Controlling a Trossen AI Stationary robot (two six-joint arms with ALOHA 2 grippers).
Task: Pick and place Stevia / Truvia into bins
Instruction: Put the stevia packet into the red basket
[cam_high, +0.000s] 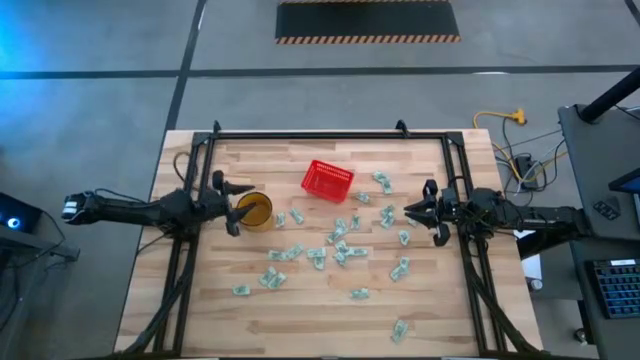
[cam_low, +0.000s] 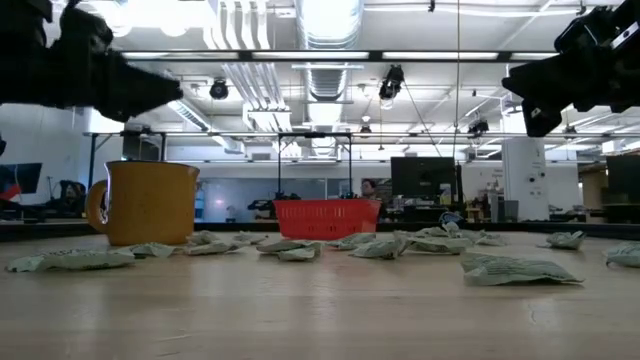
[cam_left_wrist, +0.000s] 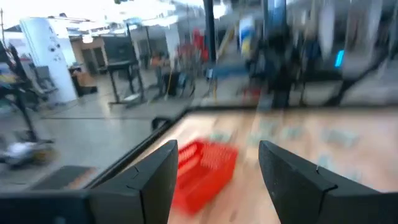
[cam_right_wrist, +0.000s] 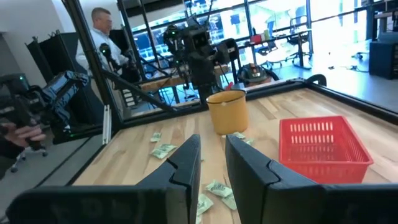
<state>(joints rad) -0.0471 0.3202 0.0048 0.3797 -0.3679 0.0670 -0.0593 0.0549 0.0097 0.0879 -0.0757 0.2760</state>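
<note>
The red latticed basket (cam_high: 327, 180) stands on its base on the far middle of the wooden table, and also shows in the low view (cam_low: 327, 218) and both wrist views (cam_left_wrist: 202, 171) (cam_right_wrist: 322, 146). Many pale green and white sachets (cam_high: 340, 245) (cam_low: 385, 245) (cam_right_wrist: 163, 150) lie flat and scattered over the table's middle and right. My left gripper (cam_high: 236, 207) (cam_left_wrist: 217, 149) is open and hovers high at the left, beside a yellow mug. My right gripper (cam_high: 425, 212) (cam_right_wrist: 213, 140) is nearly shut, raised above the sachets at the right. Neither touches anything.
A yellow mug (cam_high: 256, 211) (cam_low: 148, 202) (cam_right_wrist: 227, 112) stands left of the basket, close to my left gripper. A black frame rail (cam_high: 330, 135) runs around the table. A person (cam_right_wrist: 102, 28) stands beyond the table's left side. Bare wood lies along the near edge (cam_high: 320, 335).
</note>
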